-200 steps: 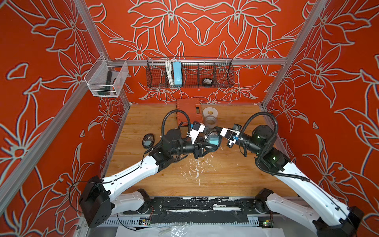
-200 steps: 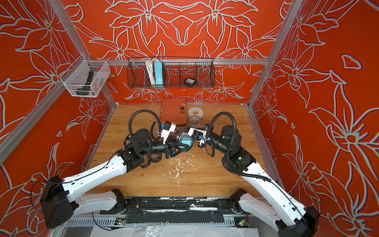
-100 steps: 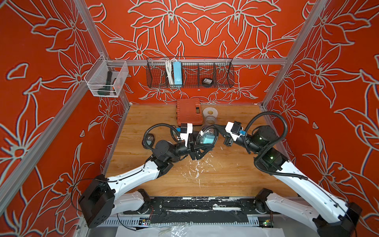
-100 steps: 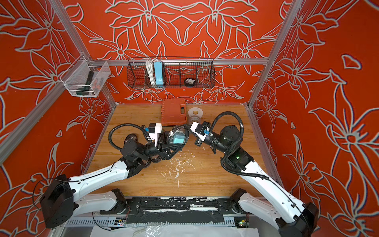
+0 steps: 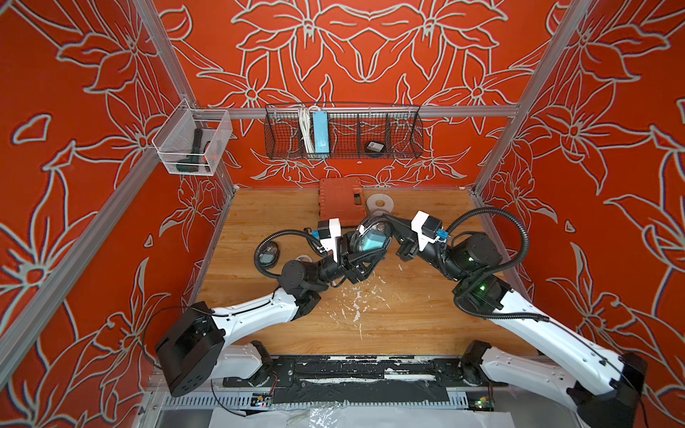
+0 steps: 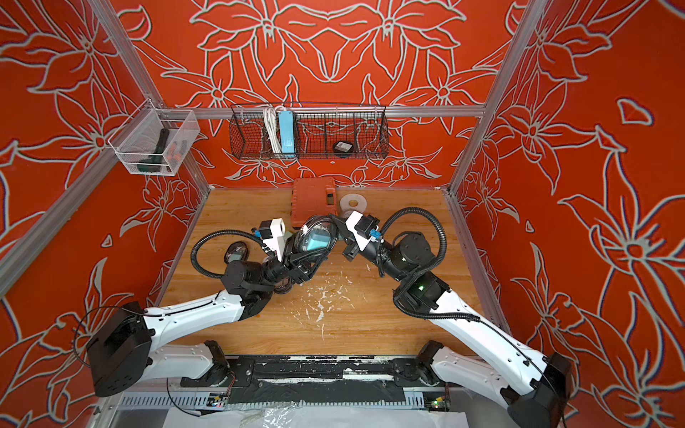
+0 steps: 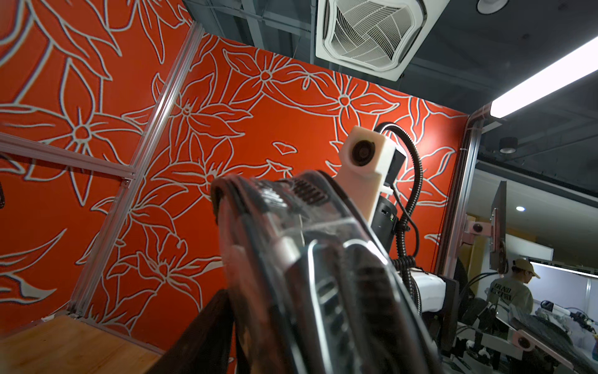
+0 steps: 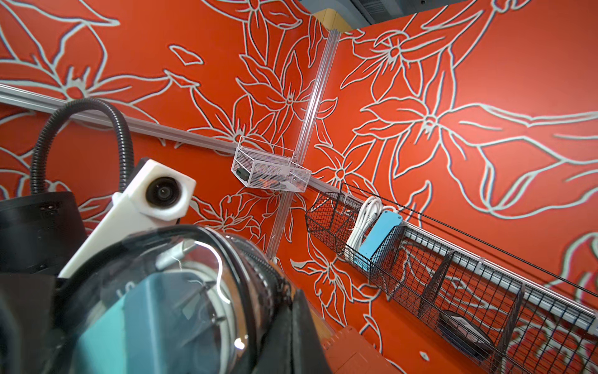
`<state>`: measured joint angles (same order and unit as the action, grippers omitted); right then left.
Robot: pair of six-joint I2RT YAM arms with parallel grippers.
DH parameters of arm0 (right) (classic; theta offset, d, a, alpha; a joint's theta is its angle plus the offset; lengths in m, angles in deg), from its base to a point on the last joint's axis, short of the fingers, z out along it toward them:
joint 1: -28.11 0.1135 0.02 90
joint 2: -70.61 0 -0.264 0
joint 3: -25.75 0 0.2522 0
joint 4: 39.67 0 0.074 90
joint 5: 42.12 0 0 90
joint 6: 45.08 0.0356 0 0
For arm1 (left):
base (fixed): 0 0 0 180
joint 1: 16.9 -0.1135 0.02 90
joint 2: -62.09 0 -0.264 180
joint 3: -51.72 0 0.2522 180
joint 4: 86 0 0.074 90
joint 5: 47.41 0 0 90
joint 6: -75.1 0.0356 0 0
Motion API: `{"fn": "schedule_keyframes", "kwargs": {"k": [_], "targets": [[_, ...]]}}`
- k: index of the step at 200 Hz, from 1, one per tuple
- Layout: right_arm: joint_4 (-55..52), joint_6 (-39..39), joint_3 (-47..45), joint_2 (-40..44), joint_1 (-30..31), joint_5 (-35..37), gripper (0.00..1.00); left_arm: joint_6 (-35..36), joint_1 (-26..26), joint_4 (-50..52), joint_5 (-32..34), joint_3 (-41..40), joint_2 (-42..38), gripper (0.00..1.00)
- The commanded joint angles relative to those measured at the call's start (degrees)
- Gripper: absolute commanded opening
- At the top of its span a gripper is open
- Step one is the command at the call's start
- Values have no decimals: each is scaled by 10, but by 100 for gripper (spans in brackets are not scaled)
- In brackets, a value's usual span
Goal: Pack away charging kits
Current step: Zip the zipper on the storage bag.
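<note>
A charging kit's oval black-rimmed clear pouch (image 5: pixel 370 237) (image 6: pixel 315 237) hangs above the table's middle, with a teal plug (image 8: pixel 106 333) inside. My left gripper (image 5: pixel 374 255) (image 6: pixel 315 257) is shut on the pouch's lower part. In the left wrist view the pouch (image 7: pixel 323 275) fills the jaws beside one dark finger (image 7: pixel 204 336). My right gripper (image 5: pixel 389 221) (image 8: pixel 293 327) is shut on the pouch's black rim at its far-right side. A second pouch (image 5: pixel 267 255) lies on the table to the left. A third pouch (image 5: pixel 374 147) sits in the black wire basket (image 5: pixel 404 148).
The wire basket on the back wall also holds a light-blue power strip (image 5: pixel 320 131) and a white cord. An orange case (image 5: pixel 341 202) and a grey tape roll (image 5: pixel 379 203) lie at the table's back. A clear bin (image 5: pixel 191 146) hangs on the left wall.
My left arm has drawn back toward the left, carrying the pouch slightly left and toward the back. The right gripper stayed at the pouch's rim and followed.
</note>
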<state>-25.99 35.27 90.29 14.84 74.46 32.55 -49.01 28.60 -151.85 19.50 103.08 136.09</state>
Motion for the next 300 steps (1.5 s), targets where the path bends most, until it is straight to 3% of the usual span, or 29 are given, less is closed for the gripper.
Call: {"fn": "schedule_keyframes", "kwargs": {"k": [1, 40, 64, 92, 117, 140, 189, 234, 300], "targets": [[28, 12, 18, -2, 18, 18, 0, -28, 5, -54, 26, 20, 9, 54], [18, 0, 13, -3, 26, 33, 0, -36, 5, -49, 37, 16, -8, 28], [-16, -30, 17, 1, 26, 28, 0, -27, 4, -8, 26, 20, -27, 0], [-74, -98, 26, 13, 24, 31, 0, -7, 4, 101, 19, 26, -62, 0], [-147, -158, 46, 21, 17, 33, 0, 39, 4, 283, -4, 55, -103, 0], [-172, -180, 53, 30, -2, 18, 0, 77, 4, 461, 6, 88, -134, 0], [-215, -237, 75, 20, -21, -17, 0, 126, 4, 694, 5, 136, -163, 0], [-248, -327, 73, 31, -32, -73, 0, 159, 3, 820, 30, 173, -164, 0], [-308, -390, 99, 32, -35, -144, 0, 199, 3, 928, 43, 228, -110, 0]]}}
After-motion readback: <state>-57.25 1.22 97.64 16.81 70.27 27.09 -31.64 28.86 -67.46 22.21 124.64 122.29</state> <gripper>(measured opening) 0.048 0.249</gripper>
